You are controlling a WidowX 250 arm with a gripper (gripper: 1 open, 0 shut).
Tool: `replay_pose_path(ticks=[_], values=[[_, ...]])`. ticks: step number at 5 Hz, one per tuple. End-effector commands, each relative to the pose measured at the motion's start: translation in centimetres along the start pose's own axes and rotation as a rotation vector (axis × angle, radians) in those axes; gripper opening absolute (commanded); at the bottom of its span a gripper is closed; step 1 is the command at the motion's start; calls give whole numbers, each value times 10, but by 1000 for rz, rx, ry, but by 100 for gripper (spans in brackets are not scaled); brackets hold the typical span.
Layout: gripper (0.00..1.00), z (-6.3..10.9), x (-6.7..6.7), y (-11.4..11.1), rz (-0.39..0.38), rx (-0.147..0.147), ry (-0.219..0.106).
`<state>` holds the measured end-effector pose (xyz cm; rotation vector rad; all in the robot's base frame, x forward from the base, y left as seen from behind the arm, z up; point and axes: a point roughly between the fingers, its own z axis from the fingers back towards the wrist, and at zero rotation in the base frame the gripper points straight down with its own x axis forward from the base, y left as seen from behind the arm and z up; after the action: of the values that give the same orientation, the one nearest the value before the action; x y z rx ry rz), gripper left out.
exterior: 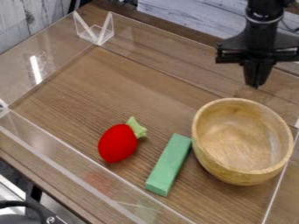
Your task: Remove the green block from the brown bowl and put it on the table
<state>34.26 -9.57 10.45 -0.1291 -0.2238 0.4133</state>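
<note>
The green block [170, 164], a long flat light-green bar, lies on the table [105, 92] just left of the brown bowl [242, 140], touching or nearly touching its rim. Nothing lies inside the round tan wooden bowl. My gripper [256, 81] hangs above the table behind the bowl's far right rim, fingers pointing down, shut and holding nothing.
A red strawberry toy [118, 142] with a green leaf lies left of the block. Clear acrylic walls [70, 166] border the tabletop, with a clear bracket [93, 29] at the far left corner.
</note>
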Motion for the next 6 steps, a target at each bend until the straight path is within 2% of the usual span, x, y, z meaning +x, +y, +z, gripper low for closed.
replay_pose_path(ticks=[1, 2, 3, 5, 6], values=[[0, 18, 12, -14, 68, -61, -82], [0, 5, 13, -21, 125, -60, -89], [100, 19, 20, -13, 92, -54, -85], [100, 57, 26, -7, -78, -88, -80], [100, 63, 42, 12, -206, -98, -78]])
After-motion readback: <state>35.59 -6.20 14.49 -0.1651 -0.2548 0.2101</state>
